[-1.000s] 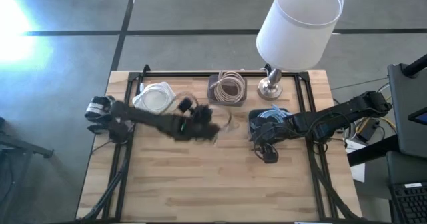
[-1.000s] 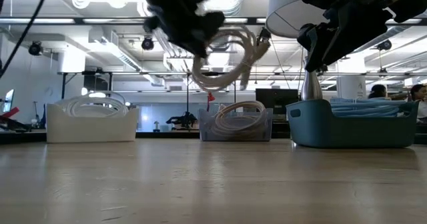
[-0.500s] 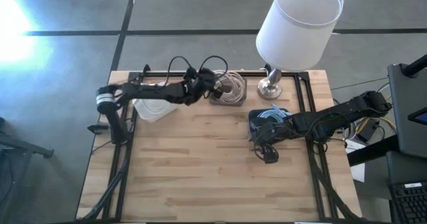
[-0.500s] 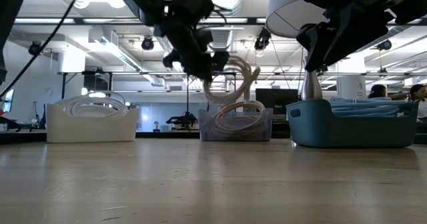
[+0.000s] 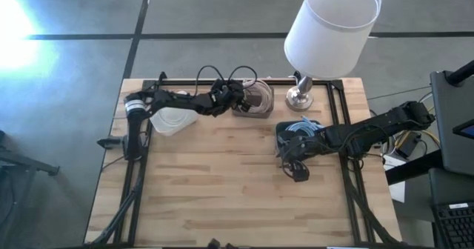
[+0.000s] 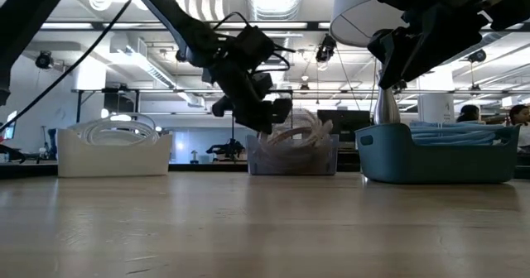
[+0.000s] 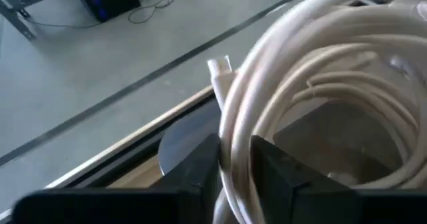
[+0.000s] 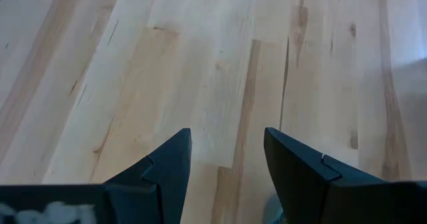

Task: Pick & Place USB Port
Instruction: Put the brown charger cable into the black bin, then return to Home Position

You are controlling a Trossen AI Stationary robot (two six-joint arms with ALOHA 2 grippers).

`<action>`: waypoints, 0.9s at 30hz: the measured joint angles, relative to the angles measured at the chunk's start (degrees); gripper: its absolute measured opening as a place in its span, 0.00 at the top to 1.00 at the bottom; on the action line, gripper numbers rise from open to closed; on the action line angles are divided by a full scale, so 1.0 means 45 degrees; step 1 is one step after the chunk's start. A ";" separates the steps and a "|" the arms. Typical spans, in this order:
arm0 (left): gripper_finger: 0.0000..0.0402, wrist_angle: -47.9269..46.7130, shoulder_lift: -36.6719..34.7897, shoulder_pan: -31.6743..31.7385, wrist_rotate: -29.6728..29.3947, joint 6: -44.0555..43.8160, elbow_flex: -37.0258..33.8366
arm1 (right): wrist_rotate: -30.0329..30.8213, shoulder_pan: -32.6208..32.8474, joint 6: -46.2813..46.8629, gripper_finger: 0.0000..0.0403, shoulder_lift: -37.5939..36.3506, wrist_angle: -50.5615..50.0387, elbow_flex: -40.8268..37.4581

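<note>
At the bench's far edge, the left gripper opens its jaws on the white cable coil over the middle bin. The right gripper, jaws apart, hovers by the blue bin.

Cream cable coil; blue bin; white lampshade.

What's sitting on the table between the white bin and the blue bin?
In the low view, the clear bin stands between the white bin and the blue bin.
</note>
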 joint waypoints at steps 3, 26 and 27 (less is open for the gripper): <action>0.71 -0.0075 -0.0062 -0.0005 0.0168 -0.0051 0.0000 | 0.0003 0.0000 -0.0208 0.54 0.0002 0.0000 0.0000; 0.67 -0.4535 -0.8027 -0.2766 0.2322 0.3073 -0.1326 | 0.1414 -0.0088 -0.1634 0.54 -0.4275 0.0311 -0.0935; 0.67 -0.4421 -0.8567 -0.3003 0.2173 0.3151 -0.1761 | 0.1276 -0.0182 -0.1719 0.54 -0.4816 0.0692 -0.1276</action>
